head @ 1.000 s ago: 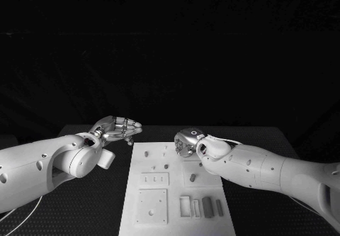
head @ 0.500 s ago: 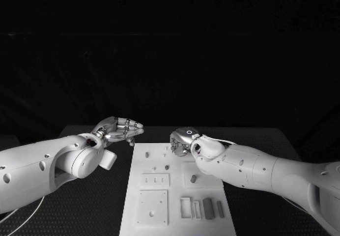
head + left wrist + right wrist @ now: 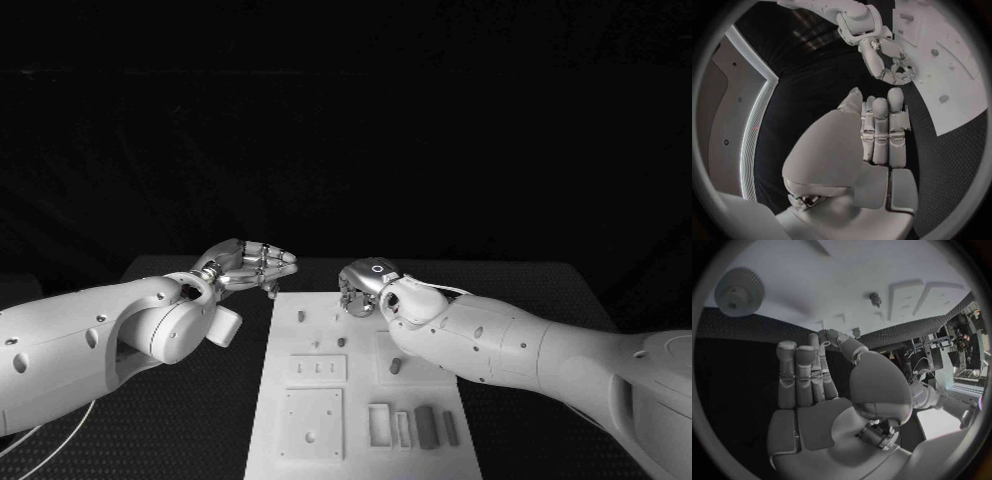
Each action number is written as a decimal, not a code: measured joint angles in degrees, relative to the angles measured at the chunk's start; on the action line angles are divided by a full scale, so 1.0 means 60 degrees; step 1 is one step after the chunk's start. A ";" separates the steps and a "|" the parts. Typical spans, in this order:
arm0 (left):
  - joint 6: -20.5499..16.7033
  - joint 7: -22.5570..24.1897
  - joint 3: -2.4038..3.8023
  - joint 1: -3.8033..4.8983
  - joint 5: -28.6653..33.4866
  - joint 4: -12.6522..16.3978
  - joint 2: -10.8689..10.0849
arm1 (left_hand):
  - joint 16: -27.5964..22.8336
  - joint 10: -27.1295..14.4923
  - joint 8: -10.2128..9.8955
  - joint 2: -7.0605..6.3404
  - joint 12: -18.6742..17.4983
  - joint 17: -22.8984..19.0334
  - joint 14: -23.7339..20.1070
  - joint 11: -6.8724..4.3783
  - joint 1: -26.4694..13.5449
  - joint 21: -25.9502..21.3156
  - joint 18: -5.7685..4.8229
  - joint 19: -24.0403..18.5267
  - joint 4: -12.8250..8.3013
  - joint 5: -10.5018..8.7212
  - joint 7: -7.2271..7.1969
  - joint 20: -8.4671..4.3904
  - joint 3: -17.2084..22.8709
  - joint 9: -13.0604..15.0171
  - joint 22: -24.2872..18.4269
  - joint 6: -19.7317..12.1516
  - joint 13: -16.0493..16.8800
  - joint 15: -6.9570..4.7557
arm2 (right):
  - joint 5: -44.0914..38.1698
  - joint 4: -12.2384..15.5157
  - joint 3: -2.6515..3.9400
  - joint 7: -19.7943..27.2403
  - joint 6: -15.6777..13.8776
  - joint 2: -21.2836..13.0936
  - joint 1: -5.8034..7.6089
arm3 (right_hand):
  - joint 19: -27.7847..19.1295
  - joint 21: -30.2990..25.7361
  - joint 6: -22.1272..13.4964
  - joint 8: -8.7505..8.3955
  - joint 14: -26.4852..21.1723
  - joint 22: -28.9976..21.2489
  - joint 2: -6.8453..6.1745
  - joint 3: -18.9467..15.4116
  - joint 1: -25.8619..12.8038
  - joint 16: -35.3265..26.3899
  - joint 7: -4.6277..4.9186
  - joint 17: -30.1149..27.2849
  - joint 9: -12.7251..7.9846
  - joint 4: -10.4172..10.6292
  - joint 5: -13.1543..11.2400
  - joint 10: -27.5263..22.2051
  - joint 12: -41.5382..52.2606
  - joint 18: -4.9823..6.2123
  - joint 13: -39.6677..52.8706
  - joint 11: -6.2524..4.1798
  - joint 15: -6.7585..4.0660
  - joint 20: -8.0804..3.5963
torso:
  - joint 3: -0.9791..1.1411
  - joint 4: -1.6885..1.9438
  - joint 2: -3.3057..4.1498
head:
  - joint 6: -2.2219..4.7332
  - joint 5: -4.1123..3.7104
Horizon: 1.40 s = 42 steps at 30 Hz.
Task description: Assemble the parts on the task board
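My left robot hand holds nothing and my right one most likely grips something: my left robot hand [image 3: 248,263] curls left of the white board [image 3: 361,390], and my right robot hand [image 3: 361,288] curls over its top edge, mid-frame on the counter [image 3: 173,440].

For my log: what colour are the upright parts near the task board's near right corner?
Grey, darker than the white task board; the upright parts show best in the head view.

Right hand [image 3: 366,287] hangs over the far end of the white board [image 3: 289,350], crowding that end. Left hand [image 3: 248,264] sits just off the board's far left corner. The board's near half lies open, dotted with low parts [image 3: 423,421].
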 measured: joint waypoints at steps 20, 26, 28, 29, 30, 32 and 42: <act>-0.0005 -0.0003 0.0004 0.0194 0.0000 0.0228 -0.0010 | 0.0000 -0.0004 0.0000 0.0000 0.0000 -0.0009 0.0000 -0.0005 0.0000 0.0000 0.0001 0.0012 0.0000 0.0000 -0.0001 0.0017 0.0000 -0.0002 0.0016 -0.0001 0.0013 0.0000 | -0.0008 -0.0429 0.0002 -0.0015 -0.0090 0.0345 -0.0004 | -0.0048 0.0000 -0.0018 -0.0062 -0.0015 0.0000 -0.0001 0.0003 0.0001 0.0000 -0.0018 -0.0002 0.0139 0.0000 -0.0031 -0.0032 -0.0011 -0.0047 0.0054 0.0002 0.0018 -0.0042 | -0.0027 0.0142 0.0178 | 0.0056 0.0006; -0.0006 -0.0003 0.0003 0.0195 0.0000 0.0228 0.0014 | 0.0000 -0.0004 0.0000 0.0000 -0.0036 -0.0019 0.0000 -0.0006 0.0000 0.0000 0.0001 -0.0002 0.0026 0.0000 -0.0002 0.0031 0.0026 0.0006 0.0016 -0.0002 0.0014 0.0000 | -0.0020 -0.0490 0.0023 -0.0004 -0.0152 0.0359 0.0028 | -0.0037 0.0000 -0.0018 -0.0064 -0.0015 0.0000 -0.0001 0.0015 0.0001 0.0000 -0.0018 -0.0002 0.0139 -0.0005 -0.0038 -0.0033 -0.0008 -0.0047 0.0114 0.0002 0.0021 -0.0053 | -0.0048 0.0179 0.0254 | 0.0059 -0.0050; -0.0006 -0.0003 0.0003 0.0196 0.0000 0.0228 0.0013 | 0.0000 -0.0004 0.0000 0.0000 -0.0036 -0.0020 0.0000 -0.0006 0.0000 0.0000 0.0002 -0.0002 0.0026 0.0000 -0.0002 0.0031 0.0026 0.0006 0.0015 -0.0002 0.0014 0.0000 | -0.0032 -0.0514 0.0030 0.0000 -0.0180 0.0357 0.0039 | -0.0026 0.0000 -0.0019 -0.0061 -0.0013 0.0000 -0.0001 0.0030 0.0001 0.0000 -0.0019 -0.0002 0.0138 0.0010 -0.0035 -0.0033 0.0008 -0.0048 0.0097 0.0002 0.0022 -0.0063 | -0.0055 0.0190 0.0276 | 0.0059 -0.0059; -0.0006 -0.0003 0.0003 0.0196 0.0000 0.0228 0.0011 | -0.0001 -0.0004 0.0000 0.0000 -0.0036 -0.0020 0.0000 -0.0006 0.0000 0.0000 0.0002 -0.0002 0.0026 0.0000 -0.0002 0.0032 0.0026 0.0006 0.0015 -0.0002 0.0013 0.0000 | -0.0037 -0.0520 0.0033 0.0001 -0.0192 0.0355 0.0044 | -0.0026 0.0000 -0.0026 -0.0060 -0.0013 0.0000 -0.0001 0.0052 0.0001 0.0000 -0.0026 -0.0002 0.0138 0.0032 -0.0031 -0.0033 0.0009 -0.0049 0.0092 0.0002 0.0023 -0.0063 | -0.0056 0.0195 0.0285 | 0.0059 -0.0060; -0.0006 -0.0003 0.0003 0.0196 0.0000 0.0228 0.0008 | 0.0000 -0.0004 0.0000 0.0000 -0.0036 -0.0020 0.0000 -0.0006 0.0000 0.0000 0.0002 -0.0002 0.0026 0.0000 -0.0002 0.0032 0.0026 0.0006 0.0015 -0.0002 0.0013 0.0000 | -0.0042 -0.0522 0.0035 0.0003 -0.0205 0.0352 0.0050 | -0.0026 0.0000 -0.0025 -0.0060 -0.0012 0.0000 -0.0001 0.0054 0.0001 0.0000 -0.0026 -0.0002 0.0137 0.0034 -0.0026 -0.0033 0.0009 -0.0049 0.0090 0.0002 0.0024 -0.0063 | -0.0060 0.0196 0.0294 | 0.0059 -0.0066; -0.0006 -0.0003 0.0002 0.0196 0.0000 0.0229 0.0003 | -0.0001 -0.0004 0.0000 0.0000 -0.0036 -0.0020 0.0000 -0.0006 0.0000 0.0000 0.0002 -0.0002 0.0026 0.0000 -0.0002 0.0032 0.0026 0.0006 0.0015 -0.0002 0.0013 0.0000 | -0.0052 -0.0519 0.0040 0.0004 -0.0231 0.0343 0.0059 | -0.0025 0.0003 -0.0014 -0.0059 -0.0008 0.0000 -0.0001 0.0055 0.0001 0.0000 -0.0014 -0.0002 0.0136 0.0034 -0.0025 -0.0033 0.0009 -0.0049 0.0083 0.0002 0.0028 -0.0063 | -0.0060 0.0196 0.0310 | 0.0065 -0.0071; -0.0006 -0.0003 0.0002 0.0196 0.0000 0.0228 -0.0004 | -0.0001 -0.0004 -0.0038 0.0000 -0.0036 -0.0028 0.0000 -0.0007 0.0000 0.0000 0.0003 -0.0003 0.0004 0.0000 -0.0003 0.0033 0.0048 0.0005 0.0023 -0.0003 0.0021 0.0000 | -0.0126 -0.0449 0.0042 0.0000 -0.0305 0.0274 0.0064 | -0.0024 0.0036 -0.0006 -0.0055 -0.0008 0.0000 -0.0001 0.0058 0.0001 -0.0001 -0.0006 -0.0003 0.0136 0.0031 -0.0023 -0.0034 0.0001 -0.0048 0.0111 0.0003 0.0049 -0.0061 | -0.0062 0.0190 0.0331 | 0.0022 -0.0063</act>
